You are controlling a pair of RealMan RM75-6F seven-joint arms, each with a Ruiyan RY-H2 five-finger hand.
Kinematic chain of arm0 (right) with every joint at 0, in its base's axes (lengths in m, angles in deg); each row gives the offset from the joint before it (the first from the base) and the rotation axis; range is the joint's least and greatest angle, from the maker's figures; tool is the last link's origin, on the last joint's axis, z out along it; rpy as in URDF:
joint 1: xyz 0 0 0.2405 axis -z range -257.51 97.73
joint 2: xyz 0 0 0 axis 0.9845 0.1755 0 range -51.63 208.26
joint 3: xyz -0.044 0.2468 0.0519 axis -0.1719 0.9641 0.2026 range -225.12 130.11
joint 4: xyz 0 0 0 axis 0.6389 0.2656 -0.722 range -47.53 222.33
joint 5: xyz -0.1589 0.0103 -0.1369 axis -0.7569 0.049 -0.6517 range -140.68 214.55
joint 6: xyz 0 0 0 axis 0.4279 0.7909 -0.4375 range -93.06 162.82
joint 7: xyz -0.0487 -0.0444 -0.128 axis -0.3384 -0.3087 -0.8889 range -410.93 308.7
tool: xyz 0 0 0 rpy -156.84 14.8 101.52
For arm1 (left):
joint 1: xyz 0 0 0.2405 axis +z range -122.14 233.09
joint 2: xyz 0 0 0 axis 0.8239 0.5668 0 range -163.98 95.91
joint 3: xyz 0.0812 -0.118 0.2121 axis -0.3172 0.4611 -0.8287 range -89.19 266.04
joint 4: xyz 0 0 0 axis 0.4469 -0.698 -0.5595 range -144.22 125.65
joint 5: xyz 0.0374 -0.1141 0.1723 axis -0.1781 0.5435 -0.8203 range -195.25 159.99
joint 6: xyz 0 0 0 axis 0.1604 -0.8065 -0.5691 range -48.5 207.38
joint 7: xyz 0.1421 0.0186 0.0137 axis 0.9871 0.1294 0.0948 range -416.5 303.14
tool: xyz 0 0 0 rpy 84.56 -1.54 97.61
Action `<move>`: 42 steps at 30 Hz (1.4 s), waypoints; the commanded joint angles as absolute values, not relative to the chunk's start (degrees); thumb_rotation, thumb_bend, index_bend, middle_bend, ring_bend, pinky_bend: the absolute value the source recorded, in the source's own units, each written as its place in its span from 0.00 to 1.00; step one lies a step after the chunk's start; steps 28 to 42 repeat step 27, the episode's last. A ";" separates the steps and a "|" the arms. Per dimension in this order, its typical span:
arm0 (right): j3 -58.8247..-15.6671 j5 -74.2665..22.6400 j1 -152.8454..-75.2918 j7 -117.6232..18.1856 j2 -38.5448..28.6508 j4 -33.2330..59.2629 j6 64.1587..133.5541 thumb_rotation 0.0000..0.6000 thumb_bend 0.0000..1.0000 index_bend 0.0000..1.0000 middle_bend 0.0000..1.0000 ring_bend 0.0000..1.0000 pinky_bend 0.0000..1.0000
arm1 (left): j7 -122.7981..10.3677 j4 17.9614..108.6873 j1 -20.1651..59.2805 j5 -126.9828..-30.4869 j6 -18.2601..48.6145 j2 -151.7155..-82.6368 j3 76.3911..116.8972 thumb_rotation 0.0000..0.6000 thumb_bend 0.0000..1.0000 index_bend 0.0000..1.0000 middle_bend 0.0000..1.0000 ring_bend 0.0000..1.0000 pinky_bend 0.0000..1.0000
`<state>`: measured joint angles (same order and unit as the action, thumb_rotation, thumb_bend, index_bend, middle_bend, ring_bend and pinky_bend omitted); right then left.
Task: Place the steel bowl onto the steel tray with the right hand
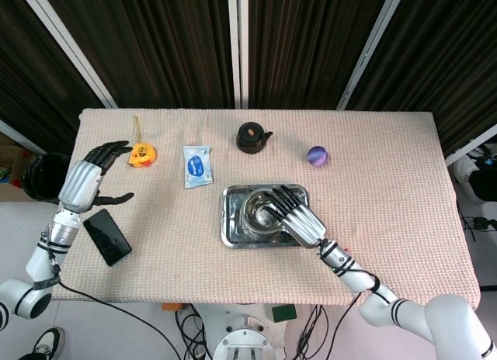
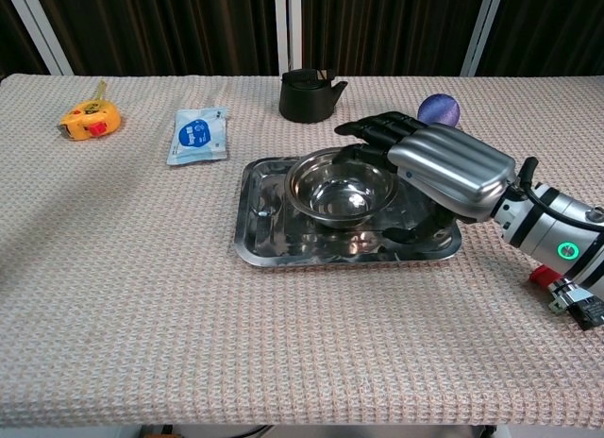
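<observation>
The steel bowl (image 1: 260,211) (image 2: 340,188) sits level in the middle of the steel tray (image 1: 233,234) (image 2: 260,230). My right hand (image 1: 299,220) (image 2: 444,169) reaches in from the right, its fingers arched over the bowl's right rim. The thumb lies low over the tray's right part, a small gap away from the bowl's wall. My left hand (image 1: 89,178) hovers open at the table's left edge, holding nothing; the chest view does not show it.
A black teapot (image 1: 251,136) (image 2: 304,93) and a purple ball (image 1: 317,155) (image 2: 439,109) stand behind the tray. A wipes packet (image 1: 196,165) and a yellow tape measure (image 1: 140,154) lie at left, a phone (image 1: 107,236) near the left hand. A red button (image 2: 557,282) lies beside the right forearm.
</observation>
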<state>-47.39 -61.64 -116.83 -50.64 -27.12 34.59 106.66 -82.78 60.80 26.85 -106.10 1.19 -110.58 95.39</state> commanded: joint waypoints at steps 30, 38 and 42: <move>-46.35 -42.31 -88.24 -42.62 -0.66 25.25 123.83 1.00 0.16 0.00 0.00 0.00 0.00 | -64.05 59.10 48.35 -103.91 -10.94 -108.27 84.62 0.97 0.03 0.13 0.09 0.07 0.19; -46.35 -42.31 -88.24 -42.62 -0.66 25.25 123.83 1.00 0.16 0.00 0.00 0.00 0.00 | -64.05 59.10 48.35 -103.91 -10.94 -108.27 84.62 0.97 0.03 0.13 0.09 0.07 0.19; -46.35 -42.31 -88.24 -42.62 -0.66 25.25 123.83 1.00 0.16 0.00 0.00 0.00 0.00 | -64.05 59.10 48.35 -103.91 -10.94 -108.27 84.62 0.97 0.03 0.13 0.09 0.07 0.19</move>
